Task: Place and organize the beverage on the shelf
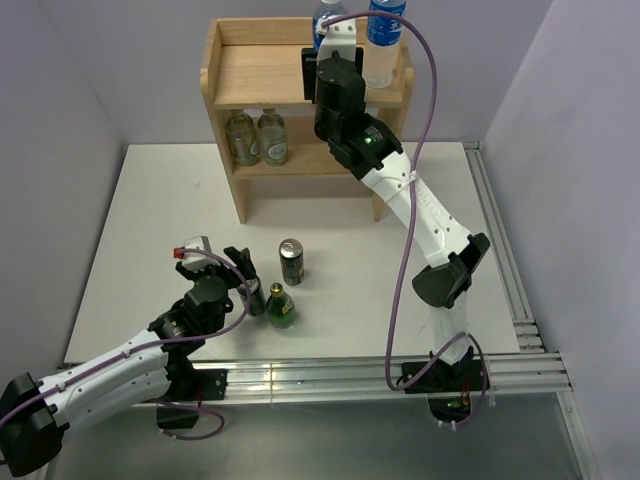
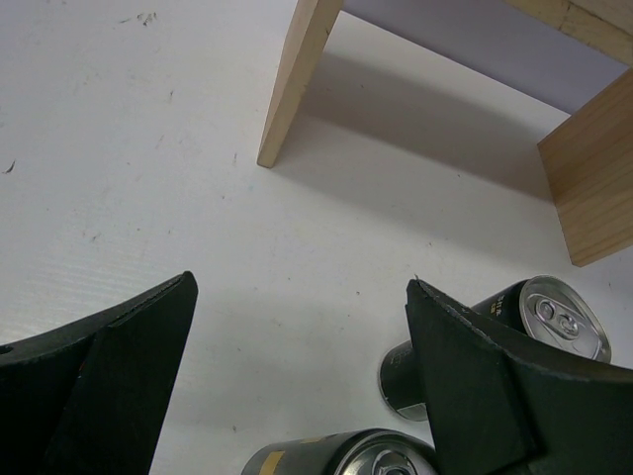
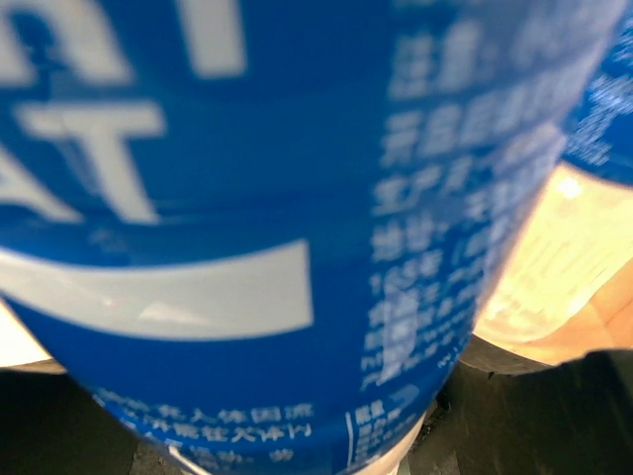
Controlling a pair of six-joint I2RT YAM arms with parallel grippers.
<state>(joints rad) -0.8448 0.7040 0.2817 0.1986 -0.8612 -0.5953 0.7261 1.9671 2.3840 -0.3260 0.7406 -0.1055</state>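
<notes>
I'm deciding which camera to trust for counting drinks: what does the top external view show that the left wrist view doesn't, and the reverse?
Only top external: the shelf top with the right water bottle and the left water bottle in the right gripper, two bottles on the lower tier, a green bottle on the table. Only left wrist: can lids close up, framed by the open left gripper. Both: two dark cans, shelf legs, table.

Top camera looks down from above and behind me. Left wrist, low, shares its shelf (image 1: 262, 72); right wrist sits close against a water bottle (image 3: 247, 198).
</notes>
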